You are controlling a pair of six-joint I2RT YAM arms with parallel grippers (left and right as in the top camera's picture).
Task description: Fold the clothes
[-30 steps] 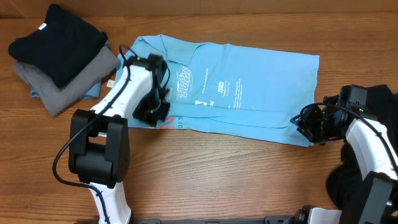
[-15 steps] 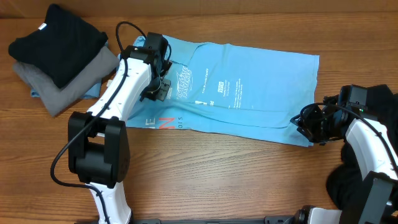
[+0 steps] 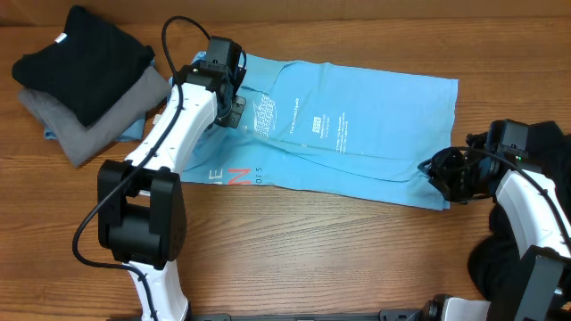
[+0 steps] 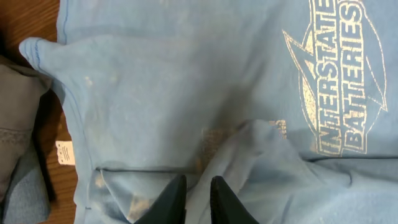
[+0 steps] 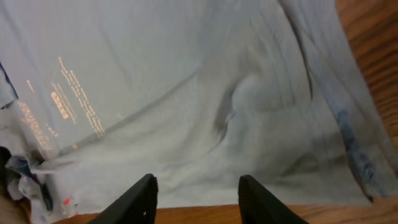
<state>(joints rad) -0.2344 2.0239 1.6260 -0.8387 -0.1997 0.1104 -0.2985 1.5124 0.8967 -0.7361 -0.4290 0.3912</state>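
Observation:
The light blue T-shirt [image 3: 357, 134] lies spread across the table, with white print [image 4: 339, 74] and red-and-white letters [image 3: 230, 176] near its front left edge. My left gripper [image 3: 234, 107] hovers over the shirt's far left part. In the left wrist view its jaws [image 4: 196, 183] stand only slightly apart, and a raised fold of blue cloth [image 4: 261, 140] runs up to them. My right gripper [image 3: 439, 171] sits at the shirt's near right corner. Its fingers [image 5: 198, 186] are partly open above the hem, with nothing between them. A folded black garment [image 3: 85, 58] lies at the far left.
The black garment rests on a folded grey one [image 3: 103, 120], which also shows at the left edge of the left wrist view [image 4: 15, 112]. A small white tag [image 4: 64, 152] lies on the wood beside the shirt's sleeve. Bare wooden table [image 3: 339, 250] runs along the front.
My left gripper moved from the shirt's near left edge toward the far side, drawing cloth with it and uncovering the red letters. Its jaws have parted a little. The right jaws widened slightly.

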